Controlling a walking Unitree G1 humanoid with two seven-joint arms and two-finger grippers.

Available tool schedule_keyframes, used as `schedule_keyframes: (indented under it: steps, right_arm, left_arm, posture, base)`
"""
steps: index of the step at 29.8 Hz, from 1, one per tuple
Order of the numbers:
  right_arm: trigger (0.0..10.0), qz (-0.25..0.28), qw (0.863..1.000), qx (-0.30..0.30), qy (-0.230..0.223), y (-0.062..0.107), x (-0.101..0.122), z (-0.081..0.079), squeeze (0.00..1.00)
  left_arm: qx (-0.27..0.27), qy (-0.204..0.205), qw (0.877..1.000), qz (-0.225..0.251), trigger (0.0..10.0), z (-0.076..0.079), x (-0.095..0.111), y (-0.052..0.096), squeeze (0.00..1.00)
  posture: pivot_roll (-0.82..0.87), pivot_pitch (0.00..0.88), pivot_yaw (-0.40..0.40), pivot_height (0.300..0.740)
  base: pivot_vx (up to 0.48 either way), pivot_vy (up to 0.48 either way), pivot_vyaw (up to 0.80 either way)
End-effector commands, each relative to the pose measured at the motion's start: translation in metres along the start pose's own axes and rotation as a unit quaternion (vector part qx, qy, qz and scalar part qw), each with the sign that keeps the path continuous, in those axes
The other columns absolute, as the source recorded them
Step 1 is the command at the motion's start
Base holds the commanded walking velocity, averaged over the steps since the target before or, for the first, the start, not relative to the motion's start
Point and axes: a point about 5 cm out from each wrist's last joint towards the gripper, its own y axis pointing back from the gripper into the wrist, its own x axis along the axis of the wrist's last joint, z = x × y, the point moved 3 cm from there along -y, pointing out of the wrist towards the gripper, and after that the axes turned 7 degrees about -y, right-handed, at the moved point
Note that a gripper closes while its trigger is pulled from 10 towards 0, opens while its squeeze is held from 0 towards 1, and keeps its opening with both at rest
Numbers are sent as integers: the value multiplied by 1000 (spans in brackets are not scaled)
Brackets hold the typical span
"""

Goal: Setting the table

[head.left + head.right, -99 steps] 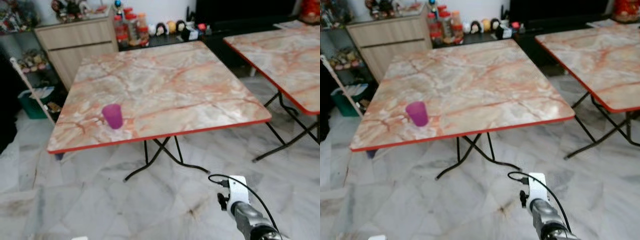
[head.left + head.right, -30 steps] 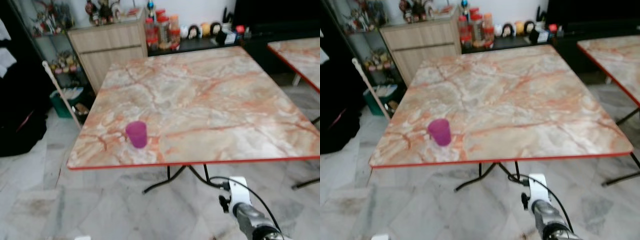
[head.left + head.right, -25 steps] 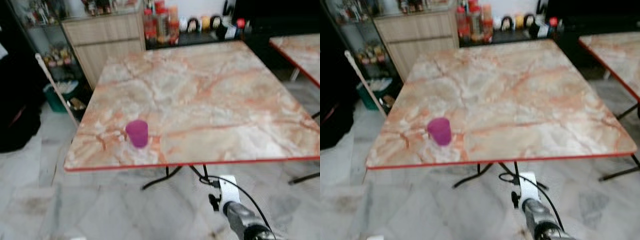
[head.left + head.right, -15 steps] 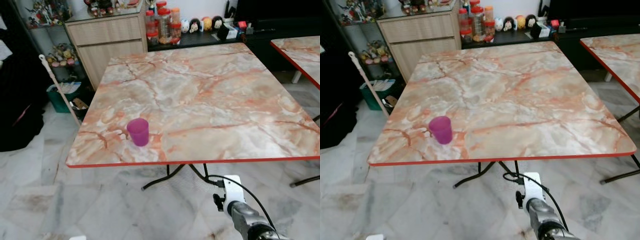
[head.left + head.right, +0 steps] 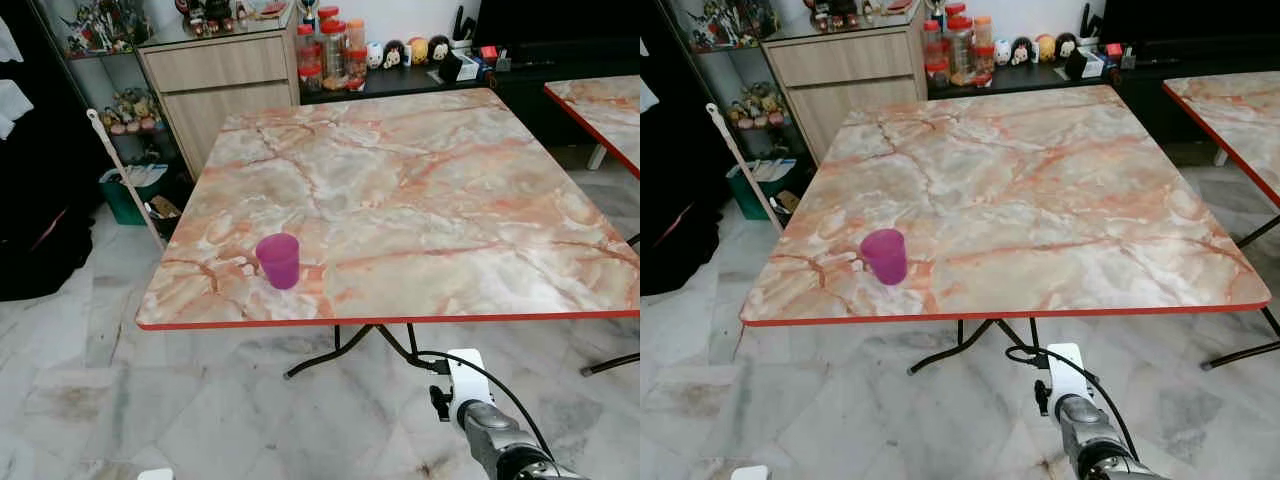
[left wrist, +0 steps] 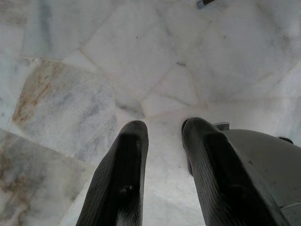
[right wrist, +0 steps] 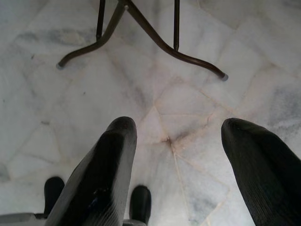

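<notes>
The marble floor (image 5: 200, 400), pale grey with veined slabs, spreads under everything. On it stands a square folding table (image 5: 430, 190) with a pink-and-cream marbled top, a red edge band and crossed black metal legs (image 7: 141, 28). A second table of the same pattern (image 5: 600, 100) stands just beyond the first table's right edge. Behind the far left corner sits a wooden cabinet (image 5: 220, 75), with red-lidded jars (image 5: 330, 55) and small figurines (image 5: 405, 50) lined up just beside it along a dark low shelf. A pale stick handle (image 5: 125, 180) leans off the table's left edge, near a green bin (image 5: 125, 195).

The purple plastic cup (image 5: 278, 261) stands upright on the table near its front left corner, close to the front edge, with nothing touching it.

The right arm (image 5: 490, 440) hangs low in front of the table's front edge, a black cable looping over its white wrist housing. The right gripper (image 7: 181, 136) points at the floor near the table's leg feet, its two black fingers spread wide and holding nothing. The left gripper (image 6: 162, 129) also hangs over the floor, its fingers parted by a narrow gap, empty.
</notes>
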Motion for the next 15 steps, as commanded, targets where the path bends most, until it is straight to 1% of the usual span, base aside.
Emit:
schedule_keyframes:
  steps: [1, 4, 7, 9, 13, 15]
  right_arm:
    - [10000, -3, 1000, 12, 13, 0, 4, -5, 0]
    - [10000, -11, 999, 16, 26, 0, 1, -6, 0]
    - [10000, -9, 999, 18, 29, 0, -2, -6, 0]
    - [10000, -16, 999, 16, 29, 0, -8, -7, 0]
    - [10000, -20, 999, 14, 32, 0, -13, -7, 0]
    - [10000, -32, 999, 17, 38, 1, -21, -9, 0]
  left_arm:
    - [0, -3, 1000, -2, 10000, -1, -1, 0, 0]
    - [0, -2, 1000, -2, 10000, -2, -3, 2, 0]
    - [1, -3, 1000, -4, 10000, -3, -7, 4, 0]
    - [2, 0, 1000, -9, 10000, -5, -13, 7, 0]
    - [5, 3, 1000, -17, 10000, -6, -19, 9, 0]
    - [12, 11, 1000, -25, 10000, -9, -26, 13, 0]
  posture:
    - [-108, 0, 80, 740]
    - [-101, 9, 77, 740]
    - [-104, 17, 84, 740]
    - [-105, 17, 92, 740]
    - [-102, 9, 93, 740]
    - [-96, 6, 92, 740]
  base:
    - [0, 0, 0]
    - [0, 0, 0]
    - [0, 0, 0]
    - [0, 0, 0]
    - [0, 0, 0]
    - [0, 0, 0]
